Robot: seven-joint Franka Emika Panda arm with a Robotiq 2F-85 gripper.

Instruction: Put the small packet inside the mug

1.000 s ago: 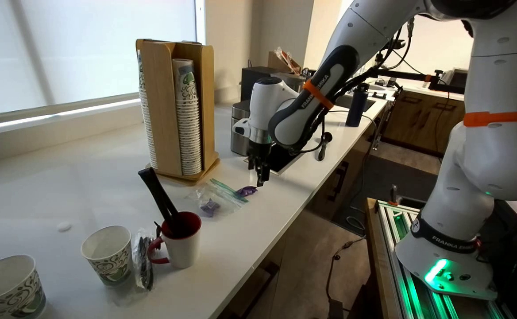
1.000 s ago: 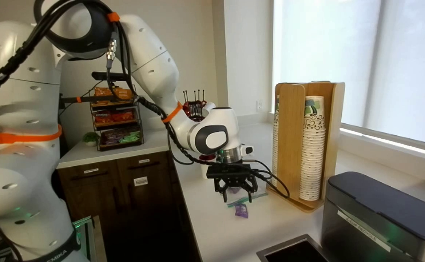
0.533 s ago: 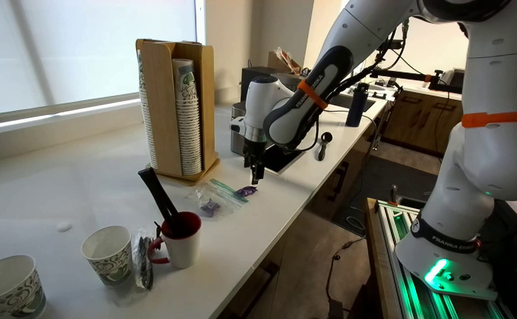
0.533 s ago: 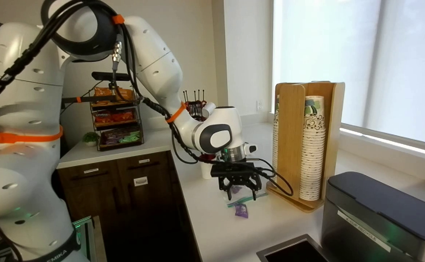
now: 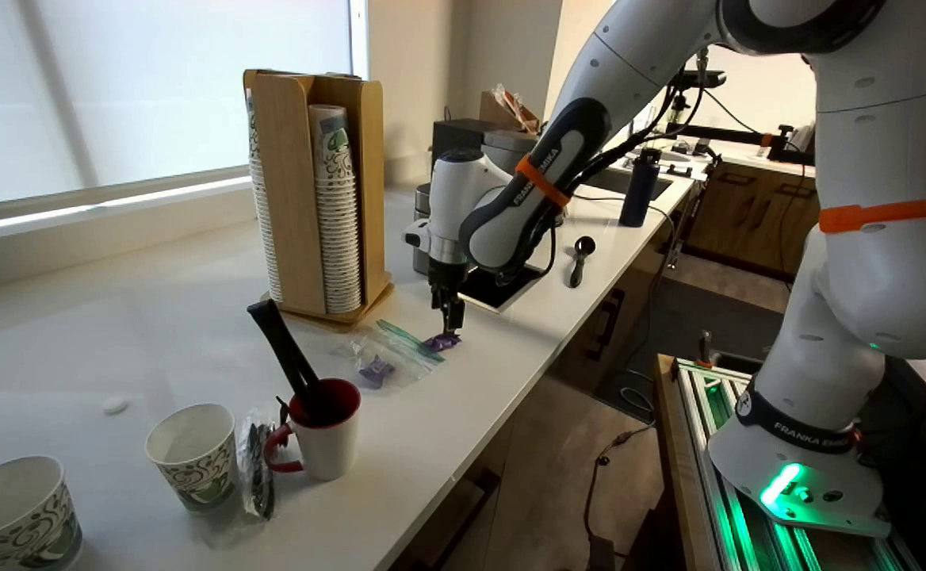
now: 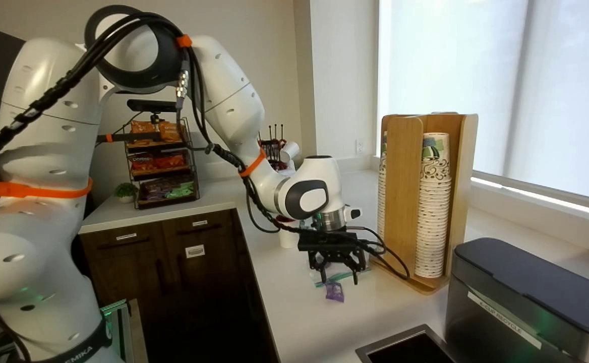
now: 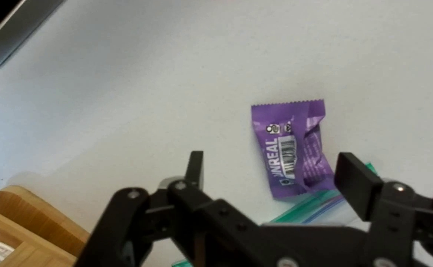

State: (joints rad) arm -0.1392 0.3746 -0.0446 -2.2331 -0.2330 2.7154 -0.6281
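The gripper (image 6: pixel 339 280) is hanging just above the table (image 7: pixel 146 92), its two fingers (image 7: pixel 359 187) standing well spread and holding nothing. The purple UNREAL packet (image 7: pixel 292 148) is lying on the table beneath it. In the wrist view the packet is showing within the gap, off-centre toward the right finger; whether that finger is touching it cannot be told. Its long axis is running roughly square to the line joining the fingertips, an arrangement apparently suiting a pinch across its width. The coming move is probably calling for a slight centring shift, rightward in the wrist view, then a descent. The packet's near end is meeting the green seal (image 7: pixel 309 207) of a clear zip-top bag (image 5: pixel 399 353), which a low grasp could be catching. The maroon-lined white mug (image 5: pixel 328 448) is standing upright, well apart, near and left of the gripper in an exterior view; black utensils (image 5: pixel 288 357) leaning in it are possibly narrowing its mouth for the later placing.
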